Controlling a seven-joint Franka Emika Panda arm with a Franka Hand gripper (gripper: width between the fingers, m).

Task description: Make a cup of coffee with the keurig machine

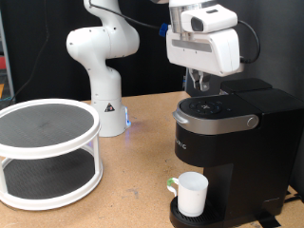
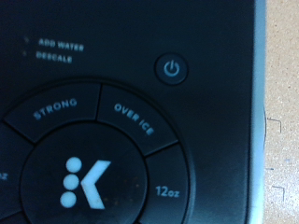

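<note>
Wooden surface [image 1: 142, 161], tan and level, carries all items against a dark backdrop. Nearest the exterior camera, the cup [image 1: 192, 193] stands upright on the drip tray of the keurig machine [image 1: 228, 152], directly beneath the brew head, handle turned to the exterior view's left. At that view's left sits a white two-tier rack [image 1: 47, 152], well apart from the brewer. Above the machine's closed lid hangs the gripper [image 1: 200, 84], just over the button panel; whether the fingers touch it cannot be judged. The fingers appear drawn close together, but their state cannot be told with confidence, and nothing shows between them. Wrist view is filled by the panel: power button [image 2: 173, 69], "STRONG", "OVER ICE", "12oz" and the central brew button [image 2: 86, 182]. Farther back stands the white arm base [image 1: 103, 66].

Assessment: cup placement is done and the lid is down. No liquid shows in the cup; brewing is judged not yet complete.
</note>
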